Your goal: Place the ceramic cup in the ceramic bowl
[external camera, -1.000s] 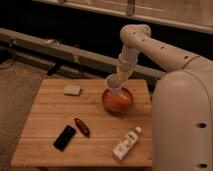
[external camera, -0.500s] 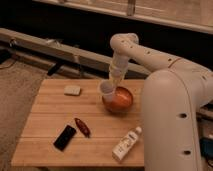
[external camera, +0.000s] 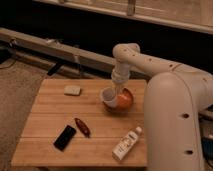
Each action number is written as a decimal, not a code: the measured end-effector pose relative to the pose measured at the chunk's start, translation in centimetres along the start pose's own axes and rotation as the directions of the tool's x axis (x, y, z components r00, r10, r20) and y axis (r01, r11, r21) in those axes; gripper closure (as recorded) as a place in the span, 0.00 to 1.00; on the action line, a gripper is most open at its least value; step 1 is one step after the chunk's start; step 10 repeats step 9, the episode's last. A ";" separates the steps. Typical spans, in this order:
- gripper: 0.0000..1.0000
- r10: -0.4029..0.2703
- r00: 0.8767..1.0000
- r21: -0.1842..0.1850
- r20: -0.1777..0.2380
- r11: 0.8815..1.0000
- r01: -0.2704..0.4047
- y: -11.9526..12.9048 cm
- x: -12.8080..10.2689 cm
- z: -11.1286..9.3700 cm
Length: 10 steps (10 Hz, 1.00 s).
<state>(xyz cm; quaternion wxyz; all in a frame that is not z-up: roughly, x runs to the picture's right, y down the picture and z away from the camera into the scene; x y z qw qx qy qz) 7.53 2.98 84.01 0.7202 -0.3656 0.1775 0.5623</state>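
The worktop [external camera: 50,120] carries the ceramic bowl [external camera: 125,101] near its right rear edge; the pincer [external camera: 116,91] hangs at the bowl's left rim, pinching the ceramic cup [external camera: 109,97]; the cup lies tipped, mouth facing left, overlapping that rim; the bowl's centre sits just right of the cup, so the drop probably needs a small rightward shift.

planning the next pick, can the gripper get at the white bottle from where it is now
Probably yes. The gripper is over the ceramic bowl with the ceramic cup at it; the white bottle lies in the open near the table's front edge, nothing beside it.
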 end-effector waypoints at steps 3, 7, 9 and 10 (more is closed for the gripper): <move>0.20 0.030 0.999 -0.009 0.037 1.000 -0.030 -0.8 0.4 -0.9; 0.20 0.007 0.994 0.005 0.107 1.000 -0.008 0.0 -0.2 -2.9; 0.20 -0.012 0.993 0.019 0.115 1.000 0.010 0.6 -0.5 -3.2; 0.20 -0.012 0.993 0.019 0.115 1.000 0.010 0.6 -0.5 -3.2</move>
